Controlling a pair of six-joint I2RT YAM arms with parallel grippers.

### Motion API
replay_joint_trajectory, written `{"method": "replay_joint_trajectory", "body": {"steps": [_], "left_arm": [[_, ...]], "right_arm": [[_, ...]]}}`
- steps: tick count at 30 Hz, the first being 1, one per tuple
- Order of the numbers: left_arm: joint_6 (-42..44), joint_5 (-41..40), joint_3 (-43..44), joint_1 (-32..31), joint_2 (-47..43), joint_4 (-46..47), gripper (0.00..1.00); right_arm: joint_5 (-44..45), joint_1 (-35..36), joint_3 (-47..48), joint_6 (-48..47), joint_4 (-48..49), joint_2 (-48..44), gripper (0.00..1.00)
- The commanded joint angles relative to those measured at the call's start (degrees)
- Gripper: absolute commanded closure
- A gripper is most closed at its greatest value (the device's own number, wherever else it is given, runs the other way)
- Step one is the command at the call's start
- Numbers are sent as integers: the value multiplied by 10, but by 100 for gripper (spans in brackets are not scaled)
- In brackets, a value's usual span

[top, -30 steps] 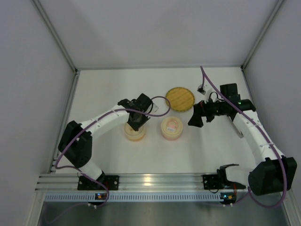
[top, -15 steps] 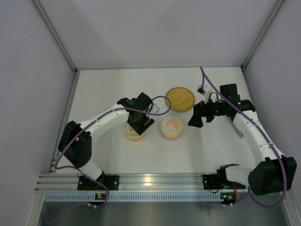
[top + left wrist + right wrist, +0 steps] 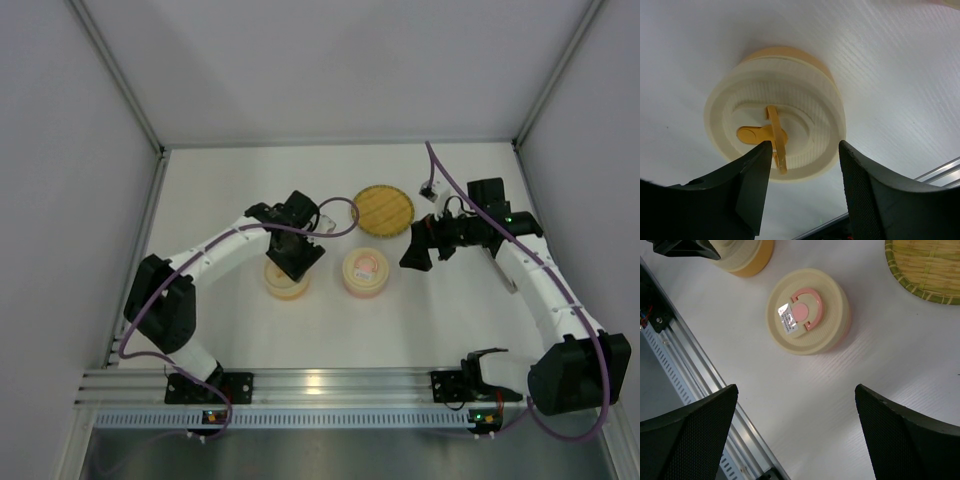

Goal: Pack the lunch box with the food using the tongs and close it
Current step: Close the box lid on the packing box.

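Note:
A round cream lunch box [image 3: 775, 125] with an orange base has its lid on, and the lid's orange handle [image 3: 775, 134] stands up. My left gripper [image 3: 805, 172] hovers open just above it, the handle close to the left finger [image 3: 752, 180] and nothing held. From above, this gripper [image 3: 296, 260] covers the far edge of that box [image 3: 287, 284]. A second cream box with a pink handle [image 3: 807, 310] sits shut to its right [image 3: 365, 272]. My right gripper [image 3: 797, 410] is wide open and empty above the table beside the pink box. The tongs lie partly hidden under my right arm, and the food is out of view.
A round woven plate [image 3: 383, 210] lies behind the pink box, its edge also in the right wrist view [image 3: 927, 270]. A metal rail [image 3: 320, 385] runs along the near table edge. A small white connector [image 3: 427, 190] hangs on the right arm's cable.
My left gripper has opened its jaws and shifted slightly away from the orange-based box, towards the back. The right arm has not moved.

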Motion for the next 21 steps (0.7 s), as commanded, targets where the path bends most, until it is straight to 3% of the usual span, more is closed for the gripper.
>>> {"method": "replay_joint_trajectory", "body": {"steps": [1,21], "left_arm": [[5,7,10,-1,9,19,39],[0,-7,-37,-4,47,61,41]], "right_arm": [[-15,-11,3,-7,27,-13,1],[-14,-11,2,-15,25,-2,1]]}}
